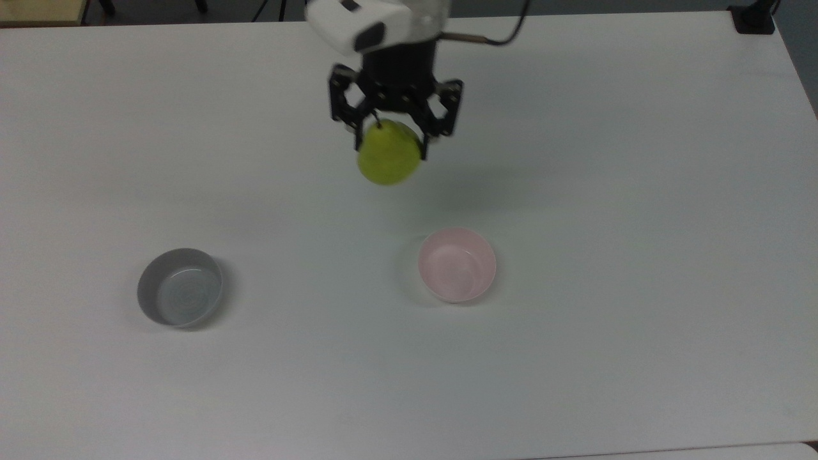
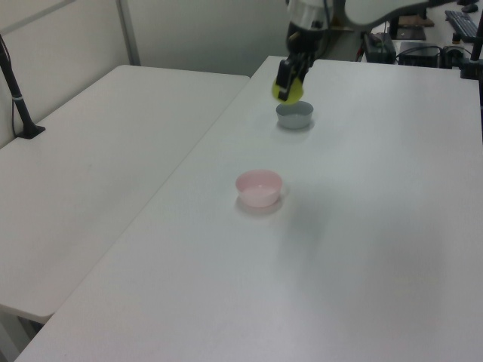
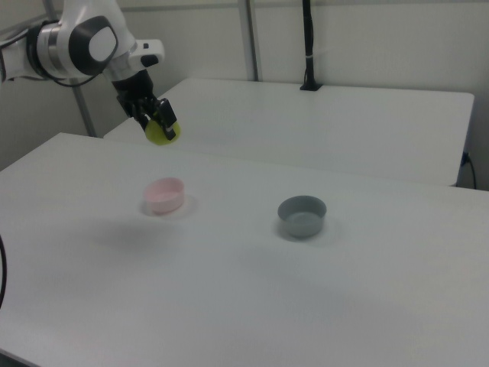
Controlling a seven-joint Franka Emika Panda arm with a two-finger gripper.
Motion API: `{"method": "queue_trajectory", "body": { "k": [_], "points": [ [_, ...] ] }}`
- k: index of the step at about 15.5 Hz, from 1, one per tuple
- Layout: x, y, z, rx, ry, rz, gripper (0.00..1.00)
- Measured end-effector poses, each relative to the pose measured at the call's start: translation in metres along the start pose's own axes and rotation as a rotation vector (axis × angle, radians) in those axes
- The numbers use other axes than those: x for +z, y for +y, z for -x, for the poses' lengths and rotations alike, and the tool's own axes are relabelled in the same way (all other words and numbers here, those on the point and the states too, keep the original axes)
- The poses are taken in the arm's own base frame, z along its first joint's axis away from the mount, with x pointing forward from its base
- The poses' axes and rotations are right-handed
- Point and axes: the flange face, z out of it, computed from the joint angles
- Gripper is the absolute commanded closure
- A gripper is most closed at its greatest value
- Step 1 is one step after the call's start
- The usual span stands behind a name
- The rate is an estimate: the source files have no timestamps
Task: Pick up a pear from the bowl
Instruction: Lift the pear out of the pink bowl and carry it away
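The yellow-green pear (image 1: 388,155) hangs in the air, held between the black fingers of my gripper (image 1: 391,135), which is shut on it. The same pear (image 2: 286,90) (image 3: 162,131) is well above the table in the side views, with my gripper (image 2: 288,78) (image 3: 153,117) around its upper part. The pale pink bowl (image 1: 457,264) (image 2: 259,188) (image 3: 164,196) stands with nothing in it on the white table, below and to the right of the pear in the top view.
A grey bowl (image 1: 180,287) (image 2: 294,115) (image 3: 302,216) sits on the table toward the top view's left. A second white table (image 2: 90,166) adjoins on the left view's left. A black post (image 3: 308,46) stands at the back in the right view.
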Motion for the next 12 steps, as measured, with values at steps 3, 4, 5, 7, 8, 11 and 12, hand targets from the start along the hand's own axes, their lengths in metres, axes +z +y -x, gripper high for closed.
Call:
{"method": "queue_trajectory", "body": {
  "k": [3, 4, 5, 7, 8, 11, 12],
  "points": [
    [-0.029, 0.062, 0.013, -0.028, -0.067, 0.004, 0.73],
    [-0.035, 0.077, 0.017, -0.047, -0.087, 0.006, 0.73],
    [-0.038, 0.090, 0.022, -0.072, -0.112, 0.007, 0.73],
    [-0.041, 0.113, 0.035, -0.118, -0.162, 0.006, 0.72],
    [-0.040, 0.122, 0.041, -0.133, -0.177, 0.004, 0.72],
    [-0.032, 0.126, 0.052, -0.159, -0.204, 0.001, 0.72],
    [-0.028, 0.124, 0.054, -0.165, -0.211, 0.000, 0.71]
  ]
}}
